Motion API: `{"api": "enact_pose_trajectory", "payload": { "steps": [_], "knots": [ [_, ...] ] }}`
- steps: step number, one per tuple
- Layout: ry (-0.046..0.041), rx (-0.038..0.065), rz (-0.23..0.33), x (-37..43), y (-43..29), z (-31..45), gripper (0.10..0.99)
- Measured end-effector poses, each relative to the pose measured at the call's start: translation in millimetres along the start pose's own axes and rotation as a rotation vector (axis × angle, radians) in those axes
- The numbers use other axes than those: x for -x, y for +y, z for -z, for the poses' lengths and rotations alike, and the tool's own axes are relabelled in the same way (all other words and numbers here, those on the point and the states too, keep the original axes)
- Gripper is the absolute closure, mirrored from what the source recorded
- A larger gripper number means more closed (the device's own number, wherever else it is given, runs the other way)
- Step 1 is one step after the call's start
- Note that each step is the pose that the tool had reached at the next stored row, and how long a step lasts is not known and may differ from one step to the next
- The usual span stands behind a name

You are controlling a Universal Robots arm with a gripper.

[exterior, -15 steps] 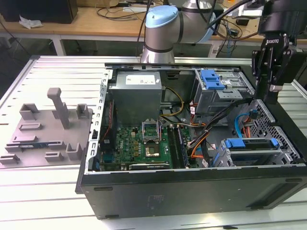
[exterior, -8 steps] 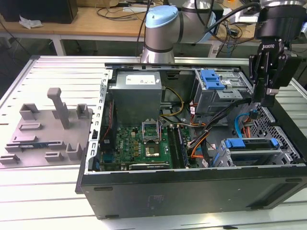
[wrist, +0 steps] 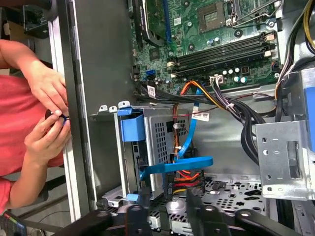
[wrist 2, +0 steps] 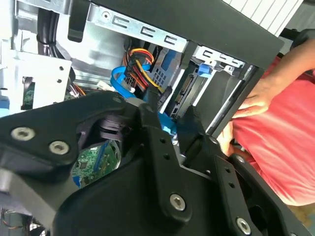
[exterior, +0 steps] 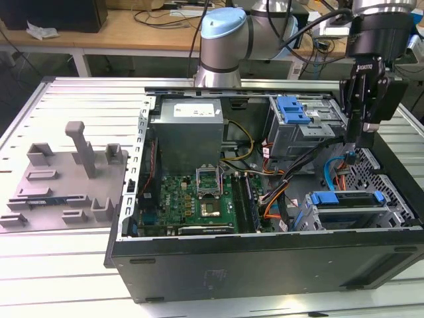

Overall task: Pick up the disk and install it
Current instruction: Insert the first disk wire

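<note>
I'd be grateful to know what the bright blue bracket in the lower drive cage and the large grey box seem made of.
Bright blue bracket: likely moulded plastic, uniform matte colour. Large grey box: probably sheet metal, dull sheen, folded edges.

An open computer case holds a green motherboard; a grey moulded tray lies beside it.

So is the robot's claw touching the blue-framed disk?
Apart. In the exterior view the open gripper hangs above the disk, cables showing between them.
</note>
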State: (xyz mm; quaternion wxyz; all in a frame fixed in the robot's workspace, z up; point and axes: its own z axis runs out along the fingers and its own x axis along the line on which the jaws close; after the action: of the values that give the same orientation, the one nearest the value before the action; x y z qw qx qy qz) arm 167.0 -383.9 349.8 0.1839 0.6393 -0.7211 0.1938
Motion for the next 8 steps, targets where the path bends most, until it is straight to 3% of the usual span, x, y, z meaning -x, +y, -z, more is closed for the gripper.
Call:
{"api": "enact_pose_trajectory", "payload": {
  "steps": [2,6,8],
  "knots": [
    [0.0012,0.000,0.000,0.3,0.0,-0.4,0.796],
    [0.0057,-0.001,0.002,1.3,0.7,-1.7,0.796],
    [0.0184,-0.007,0.006,1.8,1.6,-2.6,0.796]
  ]
}}
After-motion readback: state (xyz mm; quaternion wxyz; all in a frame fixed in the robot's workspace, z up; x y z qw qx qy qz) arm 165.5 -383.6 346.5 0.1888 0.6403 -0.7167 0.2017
